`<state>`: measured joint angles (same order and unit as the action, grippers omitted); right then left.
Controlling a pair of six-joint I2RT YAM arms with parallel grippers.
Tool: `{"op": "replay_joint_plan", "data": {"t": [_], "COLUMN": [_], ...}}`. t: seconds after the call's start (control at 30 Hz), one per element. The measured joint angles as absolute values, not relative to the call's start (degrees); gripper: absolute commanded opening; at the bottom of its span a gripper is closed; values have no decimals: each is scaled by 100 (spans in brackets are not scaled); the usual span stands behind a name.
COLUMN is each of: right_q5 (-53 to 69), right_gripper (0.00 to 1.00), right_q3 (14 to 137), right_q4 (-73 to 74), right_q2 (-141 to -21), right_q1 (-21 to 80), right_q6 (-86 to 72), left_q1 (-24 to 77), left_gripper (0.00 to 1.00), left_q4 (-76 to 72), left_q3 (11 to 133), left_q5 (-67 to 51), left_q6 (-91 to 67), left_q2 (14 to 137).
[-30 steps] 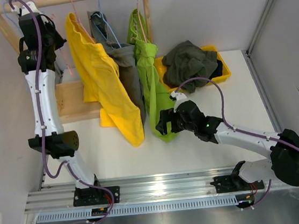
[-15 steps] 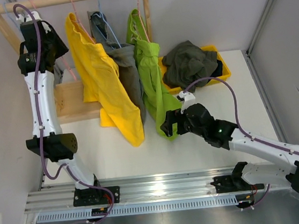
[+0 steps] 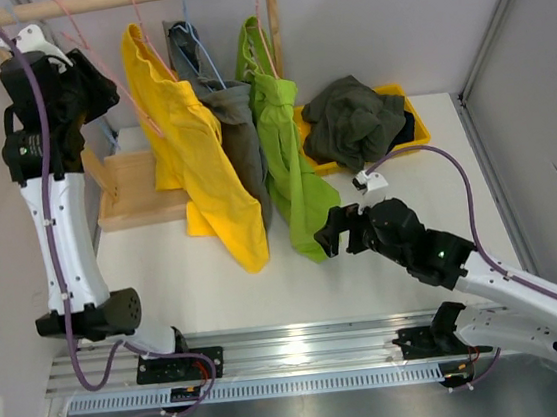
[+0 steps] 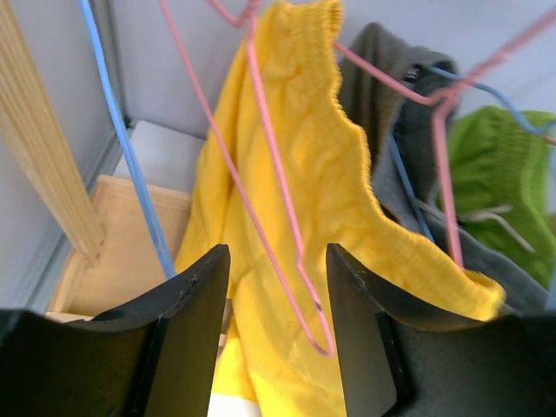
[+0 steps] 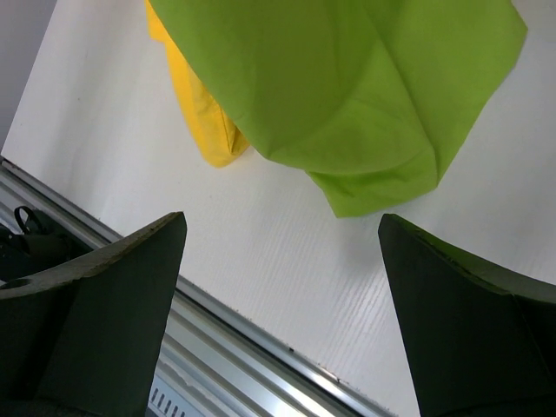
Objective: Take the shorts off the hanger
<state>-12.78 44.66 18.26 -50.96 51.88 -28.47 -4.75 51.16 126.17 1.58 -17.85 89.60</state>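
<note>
Reads as approach step on yellow shorts (image 3: 288, 157), hanging at 12 o'clock beside grey shorts; right gripper (image 5: 280, 221) at hem's 3 o'clock, left gripper (image 4: 276, 261) at 10 o'clock, jaws of both open, empty; next likely needs hem pinched, tugged off hanger (image 3: 260, 4).

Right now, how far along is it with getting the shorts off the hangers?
Done: the dark olive-grey shorts lie in the yellow bin, off the wooden rail. In hand: nothing; both hands are open, the right hand by the lime green shorts at their hem, the left hand facing the yellow shorts. Left: the yellow shorts, the grey shorts and the lime green shorts hang from it.
</note>
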Motion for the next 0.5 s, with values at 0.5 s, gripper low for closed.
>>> {"op": "replay_joint_plan", "data": {"t": [0.5], "right_q5": [-1656], "right_gripper": [99], "right_q3": [4469], "right_q4": [2119], "right_q2": [-4886], "right_q1": [5509], "right_q6": [-2873], "left_q1": [73], "left_gripper": [55], "left_q4": [4423], "left_q3": [12658], "left_q5": [-1103], "left_q6": [-2401], "left_q2": [8897]}}
